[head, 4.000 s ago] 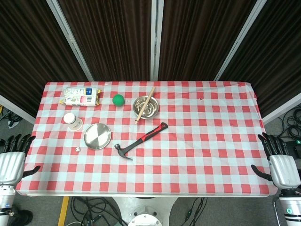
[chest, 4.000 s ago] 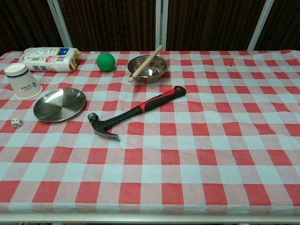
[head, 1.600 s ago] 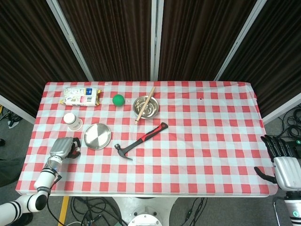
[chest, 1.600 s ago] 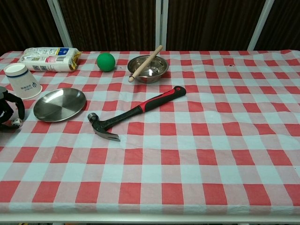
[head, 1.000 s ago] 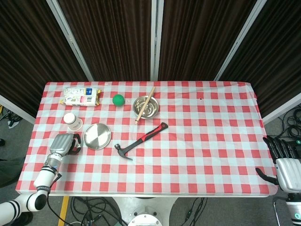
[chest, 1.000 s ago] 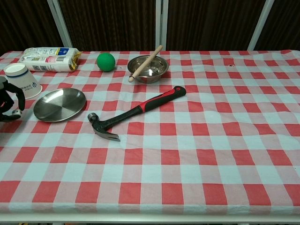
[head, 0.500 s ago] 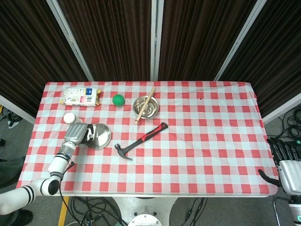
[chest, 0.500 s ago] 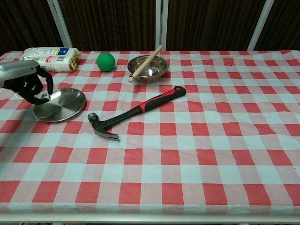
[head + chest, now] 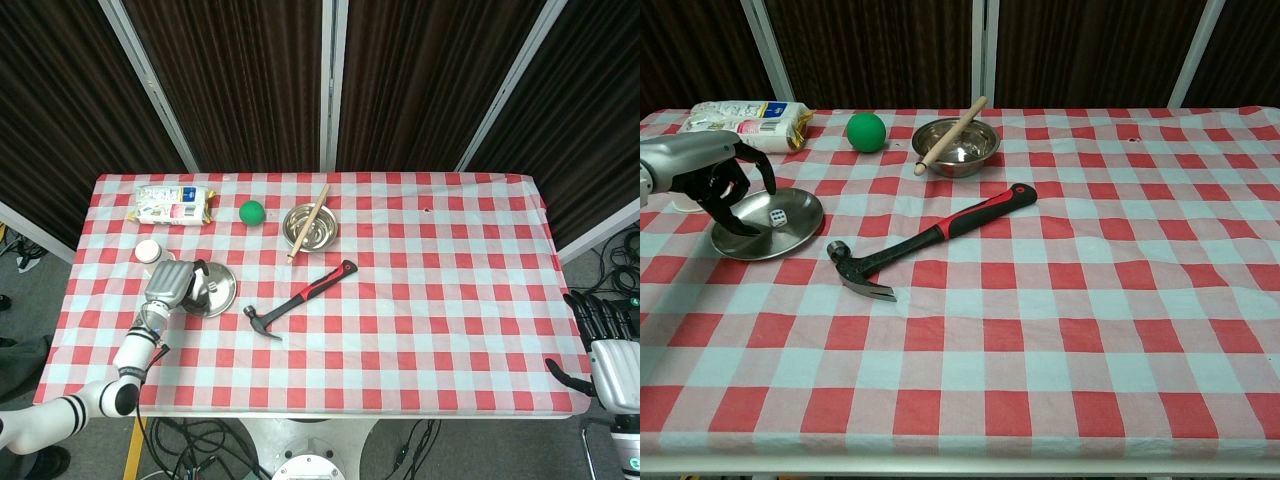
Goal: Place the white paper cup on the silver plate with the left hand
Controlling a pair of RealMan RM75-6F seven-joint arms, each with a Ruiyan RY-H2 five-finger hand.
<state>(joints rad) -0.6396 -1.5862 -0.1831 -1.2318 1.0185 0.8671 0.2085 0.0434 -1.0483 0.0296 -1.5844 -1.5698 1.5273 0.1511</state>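
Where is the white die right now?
In the chest view the die lies on the silver plate at the table's left, just right of the left hand hovering over the plate's edge.

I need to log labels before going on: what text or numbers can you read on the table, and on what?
Packet: blue and dark print, too blurred to read.
Cup: no print in view.
Die: dark pips show, six on the top face.
Hammer: no marking visible.
No legible text anywhere.
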